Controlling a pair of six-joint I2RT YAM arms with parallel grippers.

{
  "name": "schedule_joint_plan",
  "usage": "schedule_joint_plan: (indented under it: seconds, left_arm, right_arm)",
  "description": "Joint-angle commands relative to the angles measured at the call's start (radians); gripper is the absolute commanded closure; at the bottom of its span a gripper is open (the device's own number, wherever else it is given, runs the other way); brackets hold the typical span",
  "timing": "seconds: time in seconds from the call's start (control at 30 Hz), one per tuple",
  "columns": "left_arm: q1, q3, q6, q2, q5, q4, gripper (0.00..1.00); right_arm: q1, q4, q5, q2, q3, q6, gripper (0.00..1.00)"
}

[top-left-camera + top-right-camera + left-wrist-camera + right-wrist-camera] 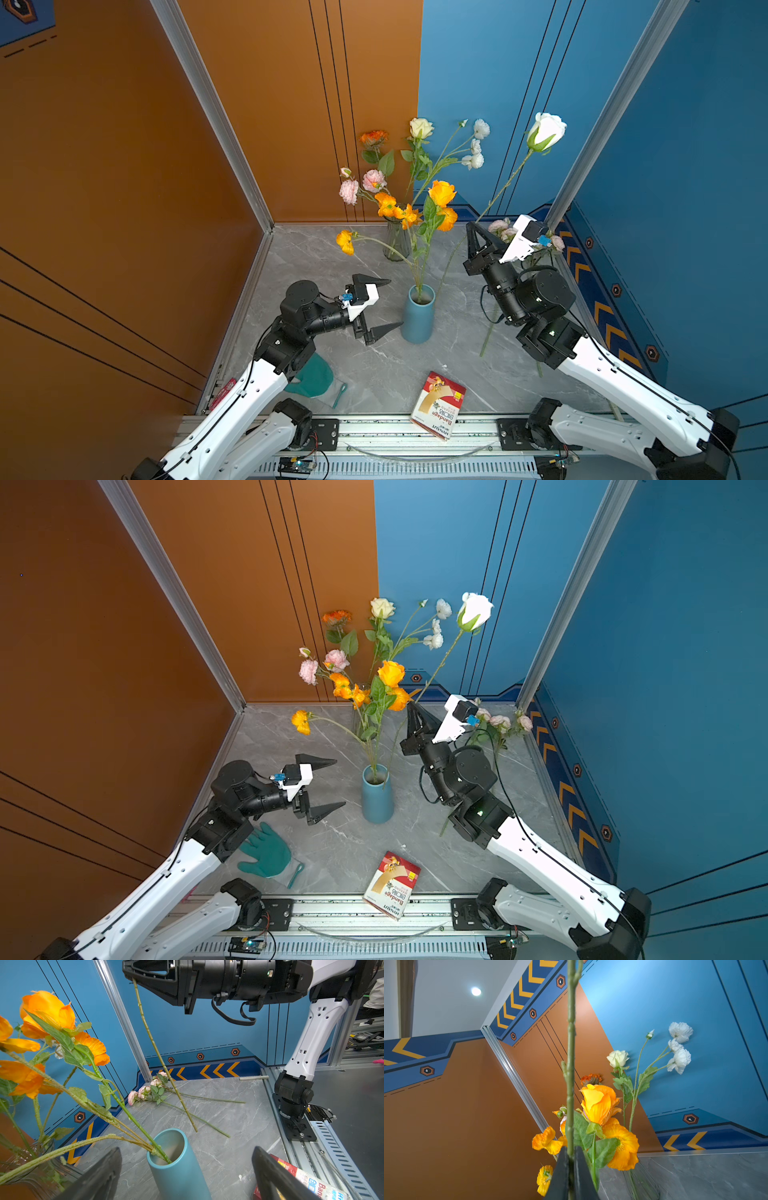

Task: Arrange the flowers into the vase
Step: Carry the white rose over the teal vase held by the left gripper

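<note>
Right claw (470, 226) grips white rose (545, 131), not yet in vase (417, 318)
In both top views its jaws pinch the knobbly green stem beside the smooth blue vase; left claw (395, 302) gapes, empty. Left wrist: papery orange blooms (47, 1014) already in, pink sprays (143, 1092) lying on marbled table (239, 1109). Right wrist: glass vase (643, 1185) holds more.

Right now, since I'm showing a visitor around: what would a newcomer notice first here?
The white rose stands out first, held up on its long stem by the shut right pincer, right of centre. Next come the orange flowers rising from the blue vase in the middle, with the left pincer open beside it.
</note>
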Motion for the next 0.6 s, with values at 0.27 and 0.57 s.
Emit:
schedule_joint_plan:
  seconds: [0.27, 0.57]
  left_arm:
    - [0.006, 0.011, -0.017, 0.005, 0.033, 0.010, 0.02]
    - [0.006, 0.011, -0.019, 0.013, 0.036, 0.010, 0.02]
  right_arm:
    - [0.029, 0.326, 0.113, 0.108, -0.090, -0.052, 1.00]
    - [0.151, 0.726, 0.271, 0.231, -0.264, -0.202, 1.00]
